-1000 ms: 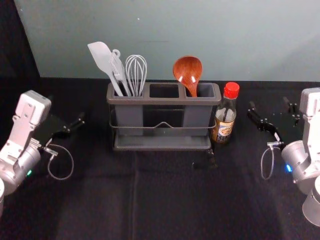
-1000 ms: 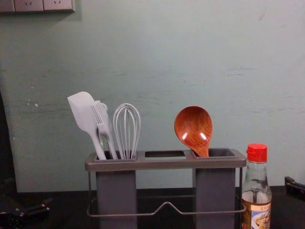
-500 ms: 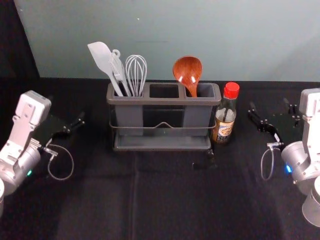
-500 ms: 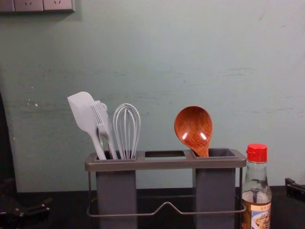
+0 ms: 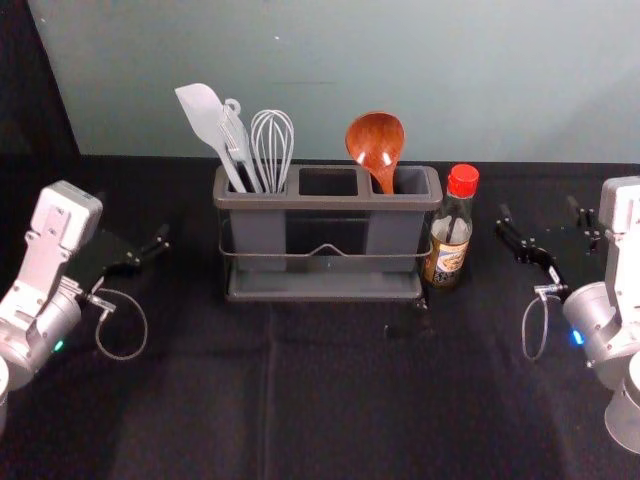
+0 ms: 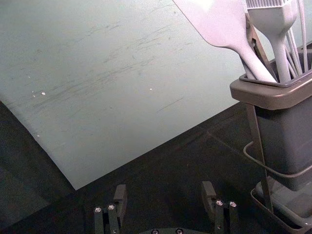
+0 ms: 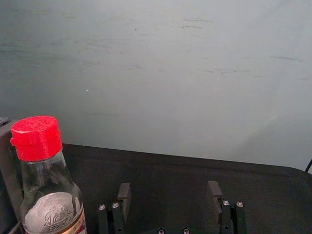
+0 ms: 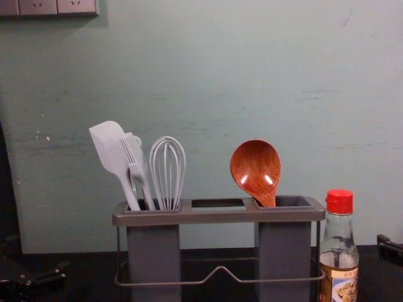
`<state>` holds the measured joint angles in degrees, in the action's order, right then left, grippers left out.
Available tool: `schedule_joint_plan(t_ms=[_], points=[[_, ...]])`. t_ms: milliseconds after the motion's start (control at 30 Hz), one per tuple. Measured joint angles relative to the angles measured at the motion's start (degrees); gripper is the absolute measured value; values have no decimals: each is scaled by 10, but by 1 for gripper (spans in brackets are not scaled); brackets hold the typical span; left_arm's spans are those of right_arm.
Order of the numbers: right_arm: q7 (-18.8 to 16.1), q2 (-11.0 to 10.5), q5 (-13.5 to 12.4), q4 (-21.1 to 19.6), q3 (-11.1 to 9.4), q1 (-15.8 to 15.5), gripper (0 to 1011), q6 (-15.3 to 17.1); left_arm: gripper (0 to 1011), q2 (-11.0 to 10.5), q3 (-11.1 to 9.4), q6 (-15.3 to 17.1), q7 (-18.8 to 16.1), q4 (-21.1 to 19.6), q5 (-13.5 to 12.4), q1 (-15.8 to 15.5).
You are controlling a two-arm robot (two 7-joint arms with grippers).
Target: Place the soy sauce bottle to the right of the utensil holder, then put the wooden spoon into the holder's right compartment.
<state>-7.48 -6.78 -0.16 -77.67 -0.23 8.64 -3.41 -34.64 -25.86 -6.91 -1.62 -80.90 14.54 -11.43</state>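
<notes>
Head view: seeing the glassy bottle (image 5: pixel 447 252) upright between holder (image 5: pixel 325 202) and right gripper (image 5: pixel 538 208), the nearer one. Left wrist: finding the left gripper (image 6: pixel 164 189) spread, empty. Right wrist: likewise. Chest: admiring the spoon (image 8: pixel 255 165), round, glossy, grained, in the right compartment (image 8: pixel 284 251). Likely just parking next.

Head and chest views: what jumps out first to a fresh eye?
The spoon, glossy red-brown, stands bowl up in the holder's right compartment. Next, the bottle's bright red cap, just right of the holder, the bottle upright. Then the pale spatula, brush and whisk bunched in the left compartment.
</notes>
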Motion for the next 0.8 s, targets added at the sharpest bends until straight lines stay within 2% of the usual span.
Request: schedule_joint_plan(t_ms=[800], points=[[-1, 0, 0, 0, 0, 0, 1003, -1, 1005, 0, 0, 0, 0, 0, 0, 0]])
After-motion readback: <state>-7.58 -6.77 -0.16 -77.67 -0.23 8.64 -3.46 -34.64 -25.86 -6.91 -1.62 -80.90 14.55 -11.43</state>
